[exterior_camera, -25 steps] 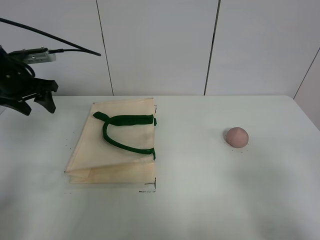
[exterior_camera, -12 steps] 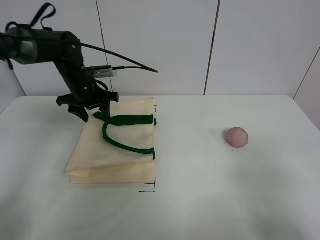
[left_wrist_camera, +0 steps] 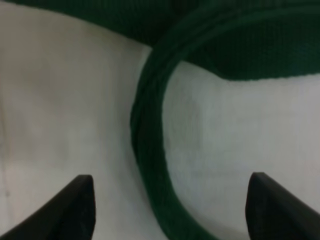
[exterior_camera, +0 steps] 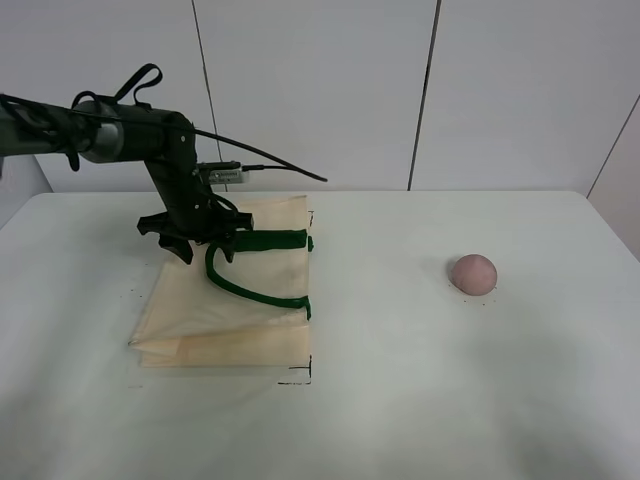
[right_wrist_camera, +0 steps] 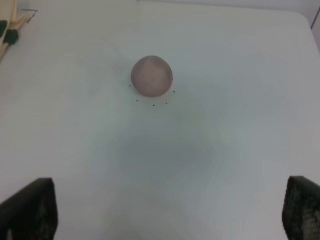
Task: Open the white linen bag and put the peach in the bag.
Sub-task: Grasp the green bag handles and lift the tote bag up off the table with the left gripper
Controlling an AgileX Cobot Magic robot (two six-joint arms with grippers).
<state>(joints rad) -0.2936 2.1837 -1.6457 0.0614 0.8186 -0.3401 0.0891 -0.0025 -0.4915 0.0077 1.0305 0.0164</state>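
Observation:
The white linen bag (exterior_camera: 235, 305) lies flat on the table at the left, its dark green handles (exterior_camera: 252, 240) on top. My left gripper (exterior_camera: 207, 250) is open and low over the bag's far left part, at the handle's bend. In the left wrist view its fingertips (left_wrist_camera: 75, 205) straddle the green strap (left_wrist_camera: 150, 140) on the cream fabric. The peach (exterior_camera: 473, 273) sits alone on the table at the right. In the right wrist view the peach (right_wrist_camera: 152, 75) lies ahead of my open, empty right gripper (right_wrist_camera: 165, 210). The right arm is out of the exterior view.
The white table (exterior_camera: 400, 390) has a wall of white panels behind it. Small black marks sit by the bag's near right corner (exterior_camera: 300, 378). A corner of the bag (right_wrist_camera: 7, 30) shows at the edge of the right wrist view.
My left arm has swung in from the far left and come down over the bag, ending at the green handle. The bag and the peach have not moved.

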